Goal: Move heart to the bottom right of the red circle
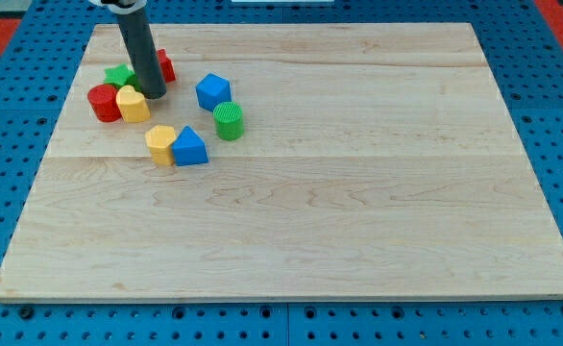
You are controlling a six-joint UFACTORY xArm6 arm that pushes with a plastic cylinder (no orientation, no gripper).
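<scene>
Pale wooden board lies on a blue pegboard table, filling most of the camera view. All the small blocks sit clustered near the view's top left corner of the board.

A straight dark rod comes down from the view's top edge. There is no claw on this arm, so nothing opens or closes; the rod simply ends in my tip. My tip stands just to the view's right of the yellow heart, touching it or very nearly so.

The yellow heart, the task's block, rests right beside the red circle, on that circle's right in the view, and the two appear to touch. A green star sits just above them, partly hidden by the rod. Another red block peeks out behind the rod on its right side; its shape cannot be made out.

Further to the view's right stands a blue block with angled faces, possibly a pentagon, and just below and right of it a green ribbed cylinder. Below the heart, a second yellow block touches a blue triangle on its right.
</scene>
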